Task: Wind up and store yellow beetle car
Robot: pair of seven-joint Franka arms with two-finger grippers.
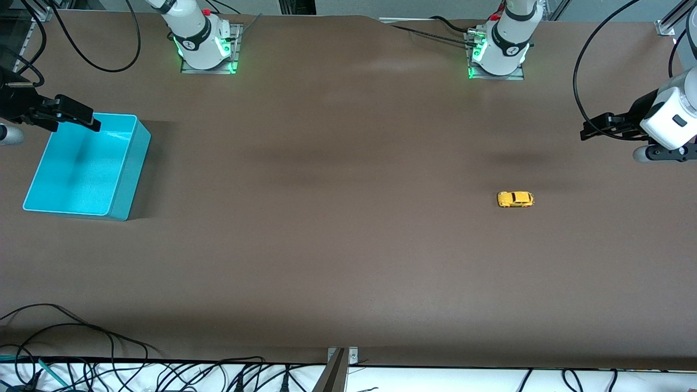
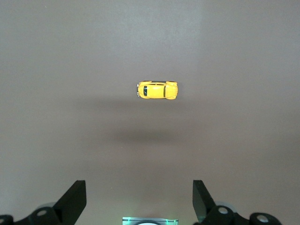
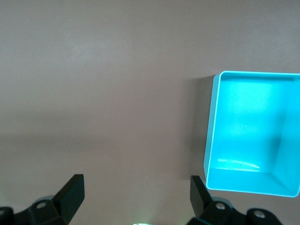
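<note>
The yellow beetle car (image 1: 515, 199) stands alone on the brown table toward the left arm's end, and the left wrist view shows it (image 2: 157, 89) from above. My left gripper (image 1: 591, 130) hangs in the air at that end of the table, apart from the car, open with nothing between its fingers (image 2: 75, 199). The teal bin (image 1: 130, 174) sits at the right arm's end and has nothing in it. My right gripper (image 1: 90, 121) hovers high over the table beside the bin, open and holding nothing. In the right wrist view the bin (image 3: 212, 122) lies beside the gripper (image 3: 136, 194).
The two arm bases (image 1: 206, 49) (image 1: 498, 54) stand along the table's edge farthest from the front camera. Loose black cables (image 1: 109, 370) and a metal bracket (image 1: 340, 359) lie along the edge nearest to it. Bare brown tabletop (image 1: 326, 218) stretches between bin and car.
</note>
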